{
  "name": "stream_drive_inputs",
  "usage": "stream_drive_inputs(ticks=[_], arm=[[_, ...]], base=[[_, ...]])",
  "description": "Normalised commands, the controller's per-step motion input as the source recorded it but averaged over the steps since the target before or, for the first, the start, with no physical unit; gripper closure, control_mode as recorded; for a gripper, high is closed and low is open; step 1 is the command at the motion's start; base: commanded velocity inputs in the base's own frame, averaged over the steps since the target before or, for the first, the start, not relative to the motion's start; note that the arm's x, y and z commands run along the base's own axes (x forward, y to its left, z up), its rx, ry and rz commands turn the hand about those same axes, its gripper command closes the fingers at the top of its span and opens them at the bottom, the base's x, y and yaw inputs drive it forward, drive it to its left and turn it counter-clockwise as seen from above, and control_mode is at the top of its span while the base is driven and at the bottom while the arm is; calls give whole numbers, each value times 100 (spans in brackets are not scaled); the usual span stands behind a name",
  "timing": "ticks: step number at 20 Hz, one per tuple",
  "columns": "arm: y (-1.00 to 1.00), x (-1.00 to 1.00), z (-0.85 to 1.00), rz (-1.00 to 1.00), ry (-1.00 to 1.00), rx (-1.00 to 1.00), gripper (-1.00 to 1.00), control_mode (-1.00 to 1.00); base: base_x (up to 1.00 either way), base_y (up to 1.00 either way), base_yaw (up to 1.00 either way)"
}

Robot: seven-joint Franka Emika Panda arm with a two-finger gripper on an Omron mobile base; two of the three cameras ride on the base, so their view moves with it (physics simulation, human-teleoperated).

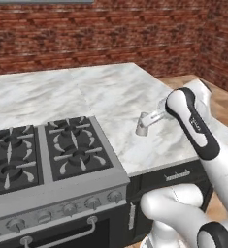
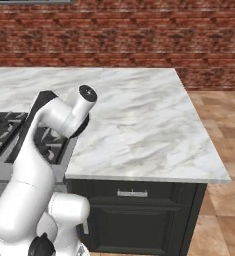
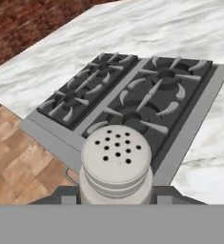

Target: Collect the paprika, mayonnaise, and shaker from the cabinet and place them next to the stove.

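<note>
My gripper (image 3: 116,196) is shut on the shaker (image 3: 116,159), a small pale grey-white pot with a rounded, holed top. In the left base view the shaker (image 1: 142,127) sits low over the marble counter (image 1: 120,92), a short way right of the stove (image 1: 62,193). Whether it touches the marble I cannot tell. The stainless stove (image 3: 189,124) with black grates lies beyond the shaker in the hand view. In the right base view the arm covers the hand, with the stove (image 2: 1,131) at the left edge. The paprika, the mayonnaise and the cabinet are out of view.
A brick wall (image 1: 110,34) backs the marble counter (image 2: 149,125). Dark drawers with a silver handle (image 2: 132,193) sit under the counter's front edge. The counter ends at the right over a wooden floor (image 2: 219,130).
</note>
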Motion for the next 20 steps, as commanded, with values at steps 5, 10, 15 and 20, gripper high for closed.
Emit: stream_drive_inputs(ticks=[5, 10, 15, 20], arm=[[0, 58, -22, 26, 4, -4, 100, -100], [0, 65, -33, 19, 5, -2, 100, -100], [-1, 60, -45, 15, 2, 0, 100, -100], [0, 28, -38, 10, -10, 0, 100, -100]], base=[[0, 0, 0], [0, 0, 0], [0, 0, 0], [0, 0, 0]])
